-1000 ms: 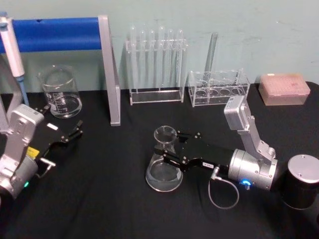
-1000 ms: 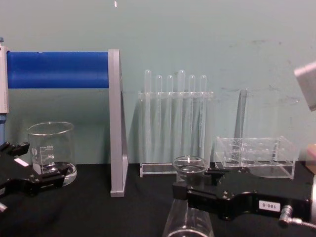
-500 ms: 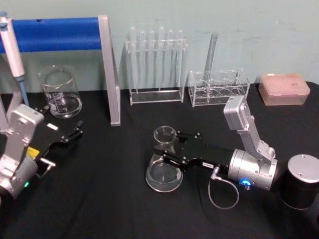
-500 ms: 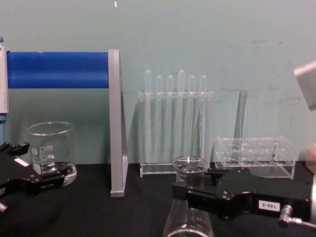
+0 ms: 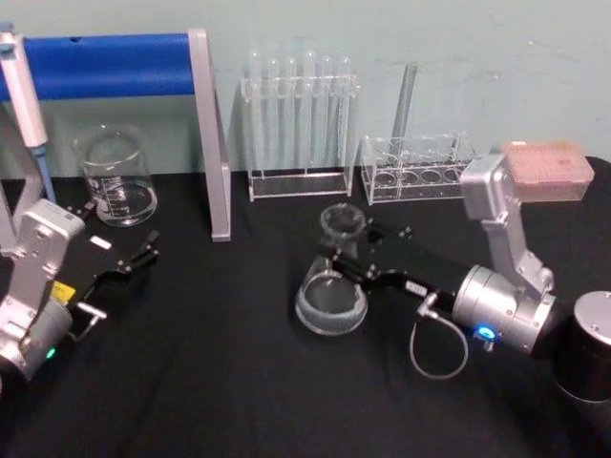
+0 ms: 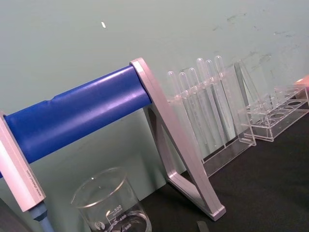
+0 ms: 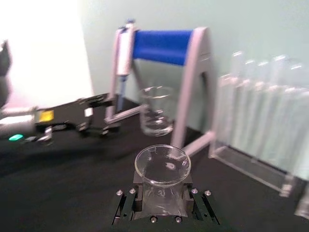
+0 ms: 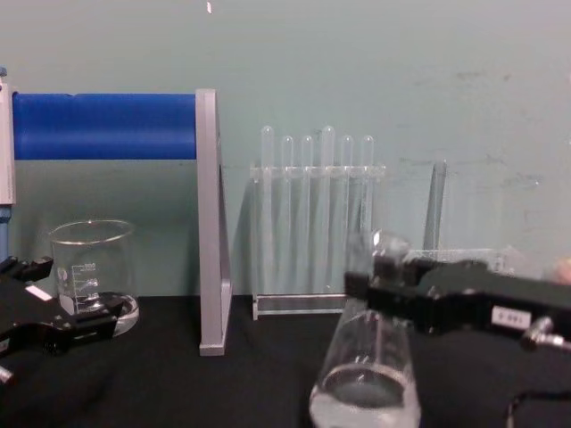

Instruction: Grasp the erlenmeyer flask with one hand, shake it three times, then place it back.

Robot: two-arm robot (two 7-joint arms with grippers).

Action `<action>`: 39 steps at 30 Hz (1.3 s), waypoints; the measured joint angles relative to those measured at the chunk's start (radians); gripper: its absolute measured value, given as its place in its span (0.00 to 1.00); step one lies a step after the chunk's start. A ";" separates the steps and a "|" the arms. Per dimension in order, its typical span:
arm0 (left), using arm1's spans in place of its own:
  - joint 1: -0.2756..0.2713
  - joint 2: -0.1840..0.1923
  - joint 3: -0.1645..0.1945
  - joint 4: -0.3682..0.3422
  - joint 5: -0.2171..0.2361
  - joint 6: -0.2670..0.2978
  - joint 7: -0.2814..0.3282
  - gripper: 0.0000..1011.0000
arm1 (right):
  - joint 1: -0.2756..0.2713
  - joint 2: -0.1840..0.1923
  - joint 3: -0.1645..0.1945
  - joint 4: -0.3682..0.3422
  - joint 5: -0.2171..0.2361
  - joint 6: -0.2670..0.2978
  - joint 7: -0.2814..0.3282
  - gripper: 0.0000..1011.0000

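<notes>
Flask (image 5: pixel 330 303) is clamped at the neck between the fingers of the right gripper (image 5: pixel 346 248), at the middle of the table (image 5: pixel 210 382), in front of the tube rack (image 5: pixel 298 143). It hangs tilted rather than flat on its base (neck leaning right, base swung left, in the chest view). Left gripper (image 5: pixel 141 256) rests at the left side near the beaker (image 5: pixel 116 181), fingers apart, holding nothing.

Soft, even light; blown-out white glare in right wrist view
</notes>
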 joint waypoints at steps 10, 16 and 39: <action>0.000 0.000 0.000 0.000 0.000 0.000 0.000 0.99 | -0.096 -0.031 0.126 -0.146 -0.026 0.063 -0.258 0.45; 0.000 0.000 0.000 0.000 0.000 0.000 0.000 0.99 | -0.144 -0.061 0.185 -0.205 -0.063 0.091 -0.391 0.45; 0.000 0.000 0.000 0.000 0.000 0.000 0.000 0.99 | -0.121 -0.120 0.130 -0.203 -0.178 0.123 -0.350 0.45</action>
